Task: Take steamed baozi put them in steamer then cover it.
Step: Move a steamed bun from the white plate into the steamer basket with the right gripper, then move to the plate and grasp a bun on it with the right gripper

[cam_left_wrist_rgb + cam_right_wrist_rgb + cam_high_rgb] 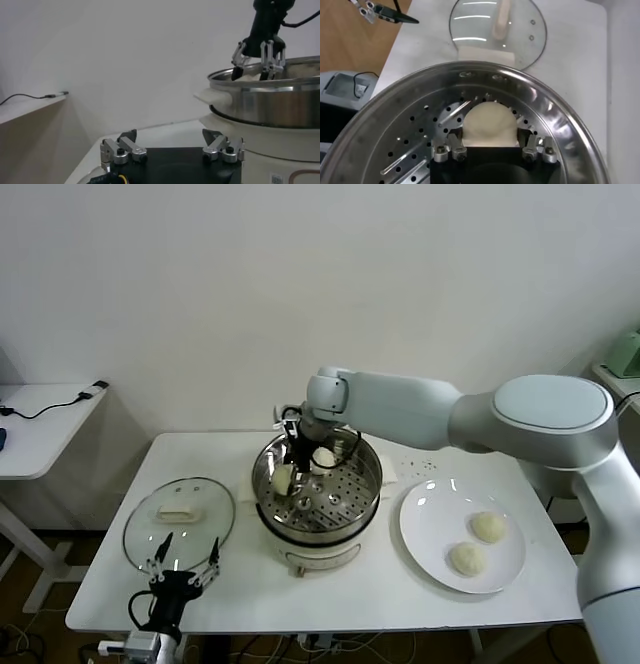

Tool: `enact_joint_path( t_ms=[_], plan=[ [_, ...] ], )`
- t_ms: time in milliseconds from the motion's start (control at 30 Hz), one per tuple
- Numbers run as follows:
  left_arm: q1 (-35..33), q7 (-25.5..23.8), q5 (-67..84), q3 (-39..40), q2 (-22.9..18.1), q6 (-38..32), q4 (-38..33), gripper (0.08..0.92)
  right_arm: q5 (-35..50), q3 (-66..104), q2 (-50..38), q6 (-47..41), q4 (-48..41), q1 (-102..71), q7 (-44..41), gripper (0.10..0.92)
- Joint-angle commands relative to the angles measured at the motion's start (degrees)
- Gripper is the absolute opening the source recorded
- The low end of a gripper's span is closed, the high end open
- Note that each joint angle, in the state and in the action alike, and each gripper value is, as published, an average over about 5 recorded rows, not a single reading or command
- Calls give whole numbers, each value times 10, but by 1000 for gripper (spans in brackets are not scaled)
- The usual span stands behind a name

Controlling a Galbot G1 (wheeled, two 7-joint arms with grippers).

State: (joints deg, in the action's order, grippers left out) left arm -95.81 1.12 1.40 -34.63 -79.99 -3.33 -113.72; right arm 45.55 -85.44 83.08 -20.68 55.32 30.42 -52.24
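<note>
Reaching across from the right, the right claw [291, 465] dips into the steamer [360, 484], fingers parted around a baozi [488, 123]; left claw [183, 569] hangs released by the worktop [400, 584] edge.

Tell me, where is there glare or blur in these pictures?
Right wrist view: bright streaks of reflected light cross the glass lid and the steamer rim shines. Head view: a highlight sits on the plate. Left wrist view: the left claw up close looks soft, and the steamer wall gleams.
</note>
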Motion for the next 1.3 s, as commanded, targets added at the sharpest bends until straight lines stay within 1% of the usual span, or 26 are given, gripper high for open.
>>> enact_joint_path(
  t_ms=[33, 133, 233, 333, 433, 667, 833, 933, 1133, 1300],
  plan=[
    [1, 0, 0, 1, -1, 0, 1, 823, -11, 1, 8, -1, 0, -11, 3, 758],
    [2, 0, 0, 1, -1, 0, 2, 823, -12, 6, -3, -3, 9, -4, 5, 809],
    [3, 0, 1, 0, 0, -1, 5, 823, -12, 13, -29, -5, 34, 18, 7, 821],
    [3, 1, 1, 0, 1, -1, 5, 823, -6, 11, -69, -6, 77, 58, 7, 822],
    [4, 1, 0, 1, 0, 0, 3, 823, 0, 0, -130, -6, 132, 105, 5, 823],
    [8, 0, -4, 0, -1, 4, 1, 823, -11, -57, -305, 1, 287, 209, -17, 823],
    [16, -1, -11, -1, -6, 7, 9, 823, -65, -105, -434, 12, 377, 244, -32, 823],
    [21, -2, -17, -1, -12, 10, 12, 823, -104, -114, -504, 13, 411, 229, -37, 823],
    [26, -2, -28, 1, -17, 16, 10, 823, -196, -82, -597, 16, 437, 133, -39, 823],
    [28, -1, -28, 0, -17, 18, 11, 823, -280, -5, -625, 16, 421, -9, -37, 823]
  ],
)
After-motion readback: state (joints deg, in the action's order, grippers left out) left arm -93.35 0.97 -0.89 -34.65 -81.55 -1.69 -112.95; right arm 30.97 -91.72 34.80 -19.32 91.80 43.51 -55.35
